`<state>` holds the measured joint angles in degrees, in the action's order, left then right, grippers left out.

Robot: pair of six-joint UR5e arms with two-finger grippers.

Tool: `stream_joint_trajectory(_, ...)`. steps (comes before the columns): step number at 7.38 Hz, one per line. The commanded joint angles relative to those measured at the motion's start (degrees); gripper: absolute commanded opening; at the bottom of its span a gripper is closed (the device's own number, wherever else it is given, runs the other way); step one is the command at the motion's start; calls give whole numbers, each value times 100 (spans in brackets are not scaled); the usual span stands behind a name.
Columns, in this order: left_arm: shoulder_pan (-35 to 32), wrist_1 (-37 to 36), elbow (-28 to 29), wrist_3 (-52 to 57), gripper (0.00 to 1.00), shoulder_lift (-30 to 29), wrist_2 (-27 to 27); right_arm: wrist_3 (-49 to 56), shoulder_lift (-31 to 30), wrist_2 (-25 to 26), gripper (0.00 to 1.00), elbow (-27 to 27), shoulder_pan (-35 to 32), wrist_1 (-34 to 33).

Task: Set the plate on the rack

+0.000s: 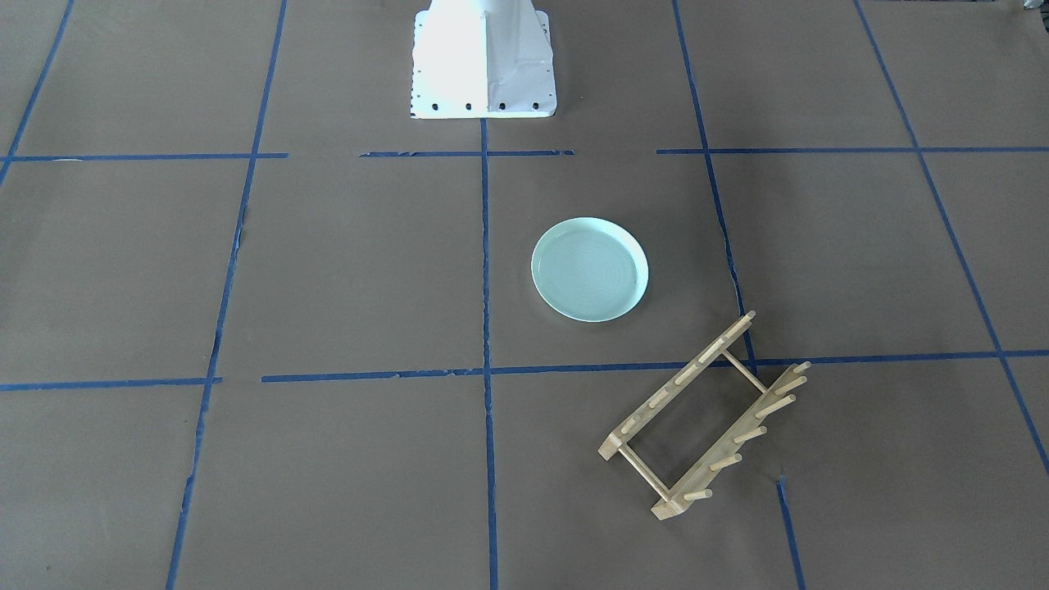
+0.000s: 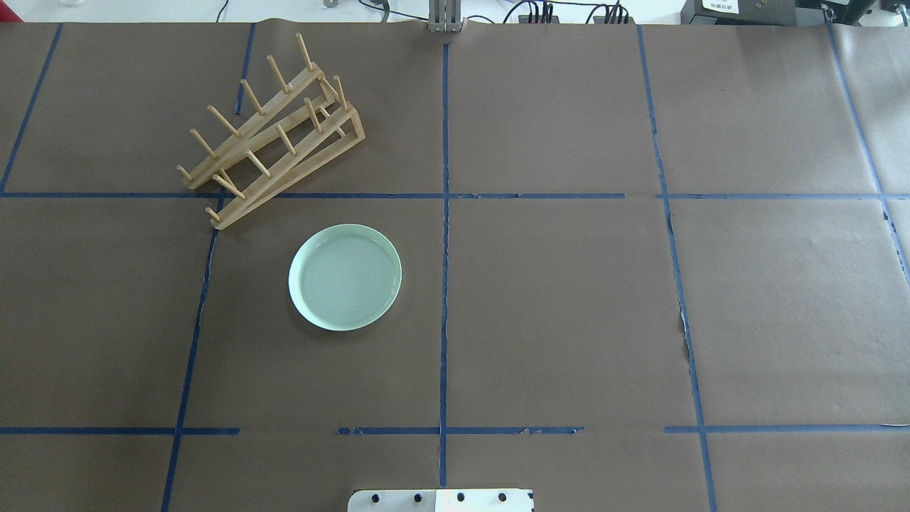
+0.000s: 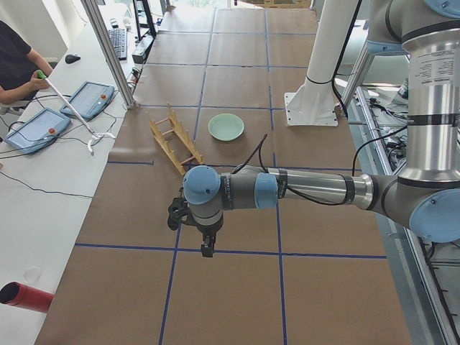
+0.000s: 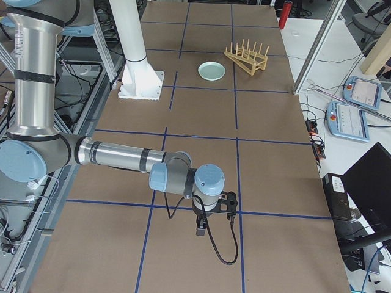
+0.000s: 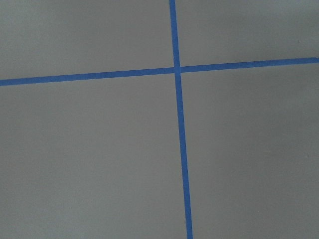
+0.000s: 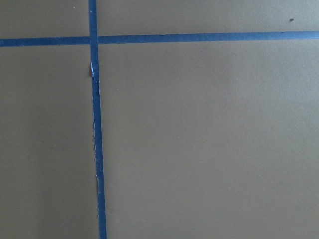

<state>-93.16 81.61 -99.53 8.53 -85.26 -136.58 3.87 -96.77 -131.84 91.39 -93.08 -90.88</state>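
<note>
The pale mint-green plate point(image 1: 589, 269) lies flat on the brown table, also in the overhead view point(image 2: 345, 276) left of centre. The light wooden rack point(image 1: 705, 418) stands at an angle just beyond it point(image 2: 274, 135), pegs up and empty. Both show small in the side views: the plate point(image 3: 226, 127) point(image 4: 212, 71) and the rack point(image 3: 175, 138) point(image 4: 246, 56). My left gripper point(image 3: 207, 248) hangs over the table end nearer to them. My right gripper point(image 4: 201, 229) hangs over the opposite end. I cannot tell whether either is open or shut. Both wrist views show only paper and blue tape.
The white robot base point(image 1: 483, 57) stands at the table's edge point(image 2: 441, 500). An operator point(image 3: 14, 65) sits at a side bench with teach pendants point(image 3: 90, 97). A red cylinder point(image 3: 25, 296) lies there too. More pendants point(image 4: 360, 91) are on the other side.
</note>
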Motion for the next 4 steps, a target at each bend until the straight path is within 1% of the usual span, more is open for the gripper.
stream_joint_trajectory(1,-9,-180,-74,0,100,-8,-18,0,0,0,100,2,0,0)
stream_joint_trajectory(4,-26,-251,-250,-17,100,-17,26,0,0,0,100,2,0,0)
